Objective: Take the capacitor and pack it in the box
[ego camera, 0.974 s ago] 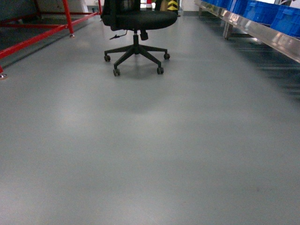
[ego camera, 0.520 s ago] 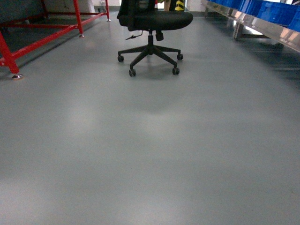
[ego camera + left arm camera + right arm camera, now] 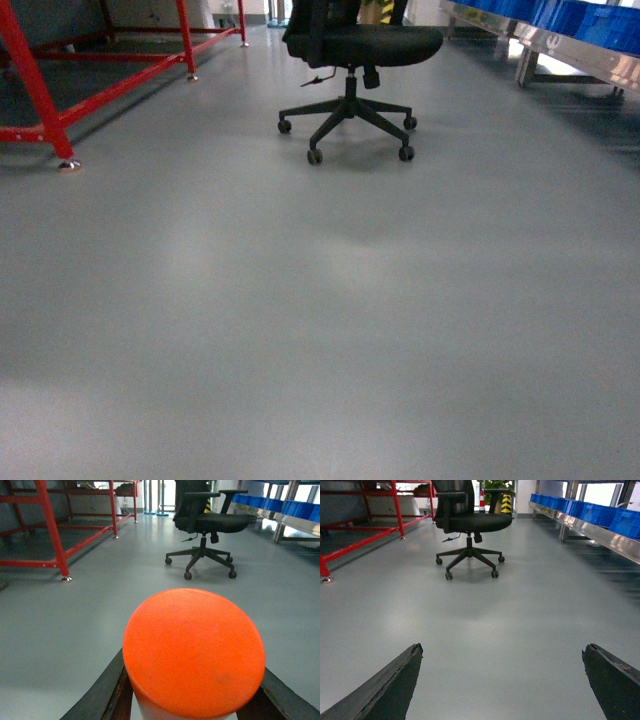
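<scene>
Left claw (image 3: 192, 700) was clamped on the big round orange-topped capacitor (image 3: 194, 652), which looked hard, smooth and maybe slippery, while the right claw (image 3: 502, 680) stayed wide apart.

The floor (image 3: 330, 320) is a flat blue-grey with pale, washed-out patches of glare. The office chair (image 3: 355, 70) is black all over, seat, star base and castors alike. The steel frame (image 3: 60, 85) to the left is bright red, with small silver feet. Along the right, the plastic bins (image 3: 600, 510) are strong blue, sitting on a silver-grey metal rack (image 3: 600, 532). At the far end stands a post (image 3: 505, 502) striped yellow and black. Close to the left wrist camera, a round cap (image 3: 194, 652) is vivid orange, flanked by dark charcoal jaws; the right arm's jaws are the same charcoal.
</scene>
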### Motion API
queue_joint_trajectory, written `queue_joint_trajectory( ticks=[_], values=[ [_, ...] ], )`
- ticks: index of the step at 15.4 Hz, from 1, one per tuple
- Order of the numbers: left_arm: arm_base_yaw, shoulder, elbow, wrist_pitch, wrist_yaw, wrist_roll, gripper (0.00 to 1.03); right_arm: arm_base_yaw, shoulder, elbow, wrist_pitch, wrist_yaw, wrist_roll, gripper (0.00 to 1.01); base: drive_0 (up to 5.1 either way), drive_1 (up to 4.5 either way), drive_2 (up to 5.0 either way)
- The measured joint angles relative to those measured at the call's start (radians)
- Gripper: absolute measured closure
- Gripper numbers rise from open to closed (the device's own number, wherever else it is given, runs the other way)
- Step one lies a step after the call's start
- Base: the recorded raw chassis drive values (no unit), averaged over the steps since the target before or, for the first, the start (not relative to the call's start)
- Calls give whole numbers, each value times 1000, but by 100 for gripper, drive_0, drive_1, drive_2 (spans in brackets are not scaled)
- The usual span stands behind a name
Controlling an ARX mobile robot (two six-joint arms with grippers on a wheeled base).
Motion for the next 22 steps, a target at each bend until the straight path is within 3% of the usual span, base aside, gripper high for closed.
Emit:
queue_joint_trajectory(
  ticks=[22],
  values=[
    [0, 0, 0, 0, 0, 0, 58, 0, 0, 0, -2, 0, 0, 3, -497, 240, 240]
  ],
)
